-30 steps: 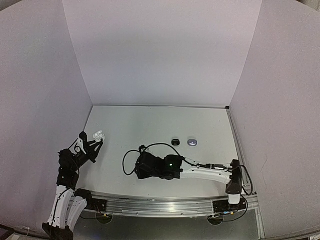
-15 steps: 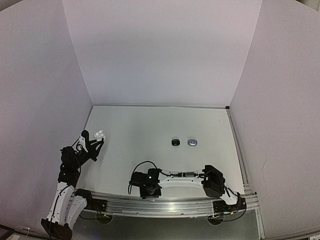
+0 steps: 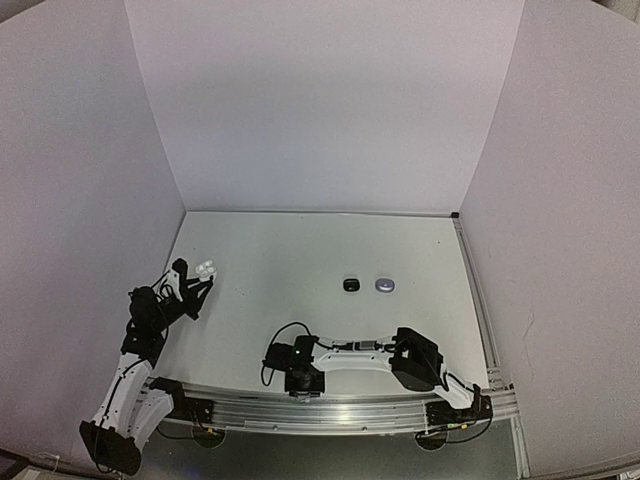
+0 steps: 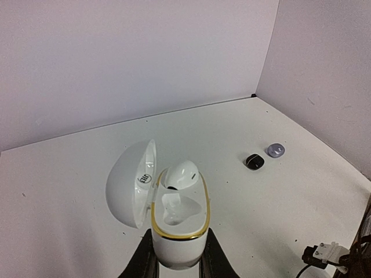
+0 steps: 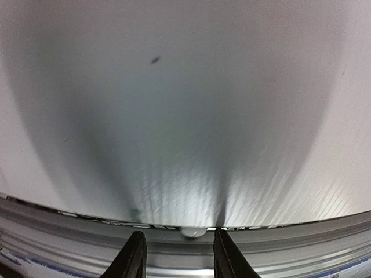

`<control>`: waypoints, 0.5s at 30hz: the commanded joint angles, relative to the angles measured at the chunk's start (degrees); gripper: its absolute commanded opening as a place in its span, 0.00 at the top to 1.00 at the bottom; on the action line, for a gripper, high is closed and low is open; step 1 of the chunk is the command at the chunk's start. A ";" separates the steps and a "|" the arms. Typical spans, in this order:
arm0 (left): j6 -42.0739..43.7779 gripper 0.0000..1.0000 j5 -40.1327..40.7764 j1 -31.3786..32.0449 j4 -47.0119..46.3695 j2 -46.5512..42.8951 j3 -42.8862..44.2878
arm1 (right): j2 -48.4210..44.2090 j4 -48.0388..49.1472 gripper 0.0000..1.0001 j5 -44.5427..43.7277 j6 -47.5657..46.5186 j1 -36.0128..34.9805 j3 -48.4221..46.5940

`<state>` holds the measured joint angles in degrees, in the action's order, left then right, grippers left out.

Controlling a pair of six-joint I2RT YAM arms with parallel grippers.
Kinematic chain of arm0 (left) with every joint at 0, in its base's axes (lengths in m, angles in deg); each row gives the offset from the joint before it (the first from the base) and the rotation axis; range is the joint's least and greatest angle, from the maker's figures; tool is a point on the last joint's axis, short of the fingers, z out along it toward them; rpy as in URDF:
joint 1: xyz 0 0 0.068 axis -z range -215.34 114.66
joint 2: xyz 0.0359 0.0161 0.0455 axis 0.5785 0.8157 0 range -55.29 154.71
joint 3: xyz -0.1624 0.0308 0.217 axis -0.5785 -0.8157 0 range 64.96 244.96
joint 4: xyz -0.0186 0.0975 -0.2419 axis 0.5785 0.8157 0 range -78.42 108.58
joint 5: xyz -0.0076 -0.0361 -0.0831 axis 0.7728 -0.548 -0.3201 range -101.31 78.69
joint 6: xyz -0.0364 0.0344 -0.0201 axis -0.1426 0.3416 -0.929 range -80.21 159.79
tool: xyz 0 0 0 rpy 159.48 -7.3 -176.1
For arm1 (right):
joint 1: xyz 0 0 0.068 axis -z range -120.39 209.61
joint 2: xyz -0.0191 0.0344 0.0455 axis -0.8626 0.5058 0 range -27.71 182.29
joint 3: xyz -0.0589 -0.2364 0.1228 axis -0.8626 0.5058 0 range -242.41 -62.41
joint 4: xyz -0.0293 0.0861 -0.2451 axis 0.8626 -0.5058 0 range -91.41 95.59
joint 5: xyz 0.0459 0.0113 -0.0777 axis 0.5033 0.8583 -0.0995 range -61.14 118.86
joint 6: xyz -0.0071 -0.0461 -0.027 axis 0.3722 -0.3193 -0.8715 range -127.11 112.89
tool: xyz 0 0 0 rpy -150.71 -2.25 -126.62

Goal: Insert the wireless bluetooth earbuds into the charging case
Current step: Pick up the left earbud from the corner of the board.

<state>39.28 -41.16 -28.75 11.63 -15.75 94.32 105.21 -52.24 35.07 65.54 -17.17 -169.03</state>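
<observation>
My left gripper (image 4: pixel 178 255) is shut on the base of a white charging case (image 4: pixel 179 223) with a gold rim, held above the table's left side. Its lid (image 4: pixel 130 182) stands open to the left. One white earbud (image 4: pixel 182 175) rests tilted in the far slot; the near slot (image 4: pixel 177 209) is bare. In the top view the case (image 3: pixel 205 267) shows at the left gripper (image 3: pixel 196 280). My right gripper (image 5: pixel 178 243) points down at the table's near edge, jaws apart. A small white rounded bud (image 5: pixel 193 233) lies there between the fingers, touching neither.
A shut black pebble-like case (image 3: pixel 350 285) and a silvery grey one (image 3: pixel 385 285) lie side by side mid-table, also seen as the black case (image 4: pixel 253 161) and the grey case (image 4: pixel 276 150). The metal rail (image 5: pixel 185 260) runs along the near edge. White walls enclose three sides.
The right arm has pulled back from mid-table to the near edge and dropped low, its jaws narrowing. The left arm has shifted the case slightly up and right.
</observation>
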 commanded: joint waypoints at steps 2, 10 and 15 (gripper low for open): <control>2.24 1.00 -0.48 0.08 -3.18 -1.13 -0.40 | -1.65 -1.52 0.67 -0.97 0.27 0.79 2.75; 2.78 1.00 -0.44 0.08 -3.18 -0.93 -0.32 | -0.41 -1.44 0.75 -0.51 -0.47 0.39 1.44; 2.82 1.00 -0.45 0.04 -3.24 -0.55 -0.24 | -0.07 -1.56 0.78 -1.37 2.51 -1.75 1.98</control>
<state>41.36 -41.15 -28.75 11.07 -16.26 93.65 105.06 -52.90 35.75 65.42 -17.15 -166.81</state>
